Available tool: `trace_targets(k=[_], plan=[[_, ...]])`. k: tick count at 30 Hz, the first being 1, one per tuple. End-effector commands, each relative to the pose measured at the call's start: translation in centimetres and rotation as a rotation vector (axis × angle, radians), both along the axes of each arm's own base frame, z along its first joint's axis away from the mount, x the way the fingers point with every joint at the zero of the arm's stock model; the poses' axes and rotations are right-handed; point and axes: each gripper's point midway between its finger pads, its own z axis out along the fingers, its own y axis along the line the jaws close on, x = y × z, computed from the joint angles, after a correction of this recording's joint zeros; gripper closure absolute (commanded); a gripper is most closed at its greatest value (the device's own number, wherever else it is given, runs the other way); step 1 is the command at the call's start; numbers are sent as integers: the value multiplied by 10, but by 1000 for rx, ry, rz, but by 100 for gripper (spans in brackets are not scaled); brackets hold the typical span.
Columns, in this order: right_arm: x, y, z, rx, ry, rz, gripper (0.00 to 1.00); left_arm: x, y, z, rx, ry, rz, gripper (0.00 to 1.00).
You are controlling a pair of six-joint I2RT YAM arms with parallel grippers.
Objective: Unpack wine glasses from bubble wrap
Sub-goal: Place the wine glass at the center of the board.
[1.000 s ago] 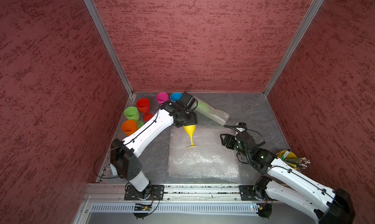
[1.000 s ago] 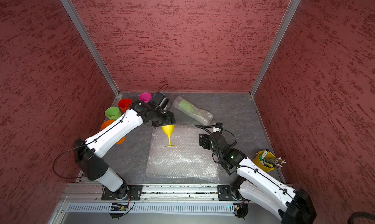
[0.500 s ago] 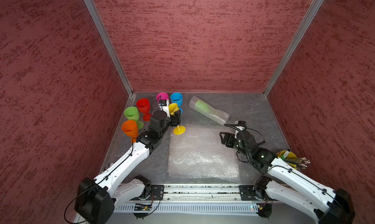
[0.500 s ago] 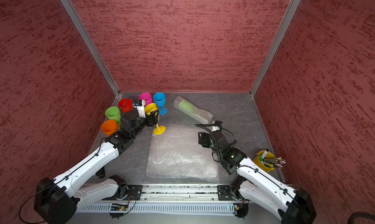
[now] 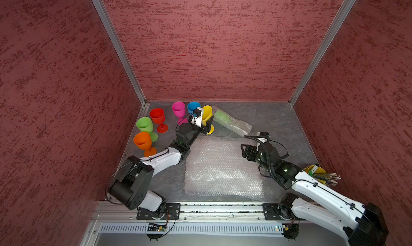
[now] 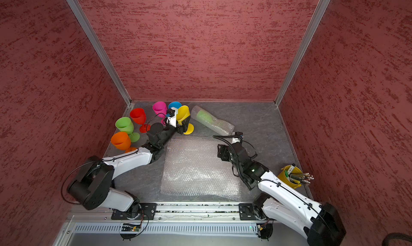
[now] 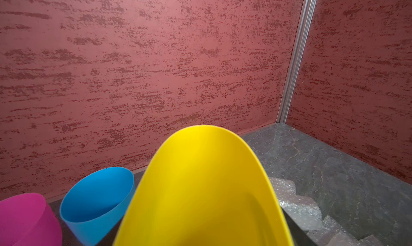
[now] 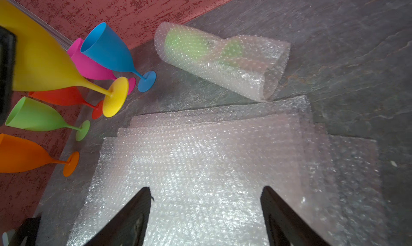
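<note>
The bubble wrap sleeve [image 8: 245,77] blurs the green goblet [image 8: 185,44] inside.

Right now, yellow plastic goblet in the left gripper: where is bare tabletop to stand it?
Free: grey tabletop at back right, between the bubble-wrap sleeve holding a green goblet and the right wall. Crowded: back left, where the red plastic goblet, pink goblet, blue goblet, unwrapped green goblet and orange goblet cluster; flat bubble-wrap sheets fill the middle.
</note>
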Motion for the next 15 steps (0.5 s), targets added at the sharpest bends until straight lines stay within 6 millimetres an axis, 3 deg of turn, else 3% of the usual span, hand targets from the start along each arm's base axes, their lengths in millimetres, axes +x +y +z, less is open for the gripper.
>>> trace_targets(k=[1,15], plan=[[9,-7,28,14,-72,-52,20,19,3,23,-34,-138,23,35],[18,-17,33,-38,-106,-102,19,86,15,-50,10,-41,125,32]])
